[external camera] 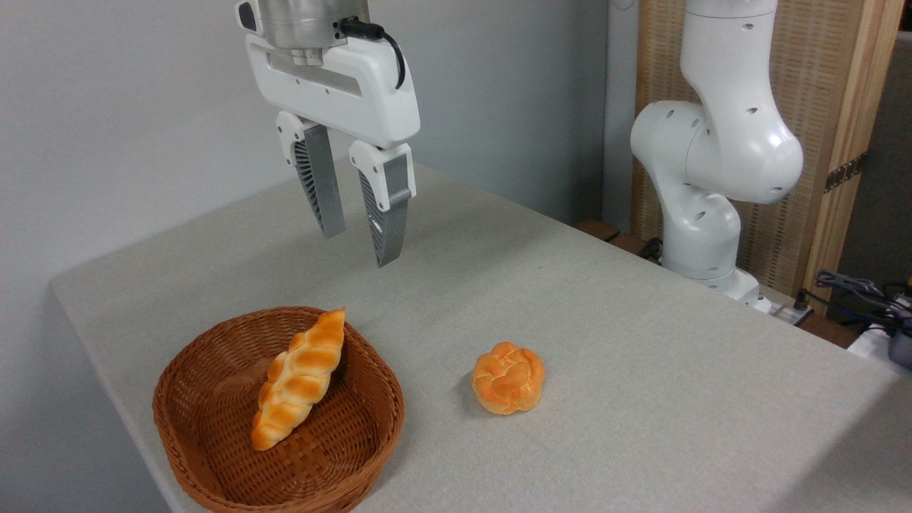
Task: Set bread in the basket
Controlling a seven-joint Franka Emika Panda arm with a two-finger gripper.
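Observation:
The bread, a small round golden-orange knotted bun, lies on the grey table to the right of the basket. The basket is round brown wicker with a low rim and stands near the table's front left. My gripper hangs high above the table, behind the basket and up-left of the bun. Its two ribbed fingers are apart, open, with nothing between them.
A long tapered braided loaf lies inside the basket, leaning on its far rim. The arm's white base stands at the table's back right. Cables lie off the right edge. The table's edge runs close by the basket's left side.

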